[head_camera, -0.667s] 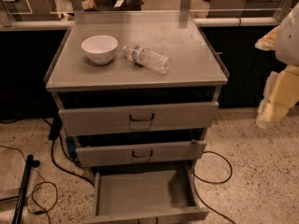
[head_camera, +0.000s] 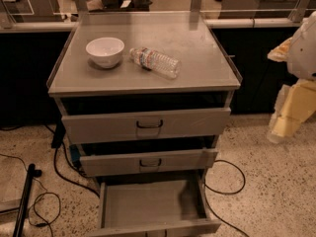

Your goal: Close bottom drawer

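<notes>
The grey metal cabinet (head_camera: 148, 78) has three drawers, all partly open. The bottom drawer (head_camera: 148, 206) is pulled out furthest, a shallow empty tray whose narrow front panel (head_camera: 158, 228) sits at the lower edge of the view. The middle drawer (head_camera: 148, 162) and the top drawer (head_camera: 148, 125) stick out a little. My gripper (head_camera: 284, 122), pale yellow under a white arm, hangs in the air to the right of the cabinet, higher than the cabinet top and clear of all drawers.
A white bowl (head_camera: 104, 52) and a plastic water bottle (head_camera: 155, 62) lying on its side sit on the cabinet top. Black cables (head_camera: 227, 181) run over the speckled floor on both sides. A black pole (head_camera: 24, 201) lies at the lower left. A dark counter wall stands behind.
The gripper has sunk slightly at the right of the cabinet. The drawers, bowl and bottle have not moved.
</notes>
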You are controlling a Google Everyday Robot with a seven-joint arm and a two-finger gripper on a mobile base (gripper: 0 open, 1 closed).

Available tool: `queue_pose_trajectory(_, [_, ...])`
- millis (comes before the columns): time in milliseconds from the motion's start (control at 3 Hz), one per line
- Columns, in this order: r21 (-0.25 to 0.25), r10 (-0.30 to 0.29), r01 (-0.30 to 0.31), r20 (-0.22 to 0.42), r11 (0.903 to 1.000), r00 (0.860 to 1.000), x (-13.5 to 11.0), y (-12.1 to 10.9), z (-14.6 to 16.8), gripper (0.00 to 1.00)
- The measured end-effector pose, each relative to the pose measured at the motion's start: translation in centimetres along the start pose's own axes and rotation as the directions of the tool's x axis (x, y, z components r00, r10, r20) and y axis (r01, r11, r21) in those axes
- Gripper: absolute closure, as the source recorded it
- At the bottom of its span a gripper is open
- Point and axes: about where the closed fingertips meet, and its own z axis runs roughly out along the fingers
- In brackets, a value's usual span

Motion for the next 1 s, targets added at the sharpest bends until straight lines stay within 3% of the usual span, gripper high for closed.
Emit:
queue_pose_trajectory(333, [-0.049,0.028,-0.028,0.000,0.9984,1.000,0.7,1.4,3.9,0.00])
queue_pose_trajectory(667, [-0.114,0.052,-0.052,-0.001,0.9921,0.999,1.8,3.3,8.4,0.15])
queue_pose_trajectory(1000, [-0.168,0.081,-0.075,0.030,0.9828,0.996,3.7,5.8,13.6,0.46])
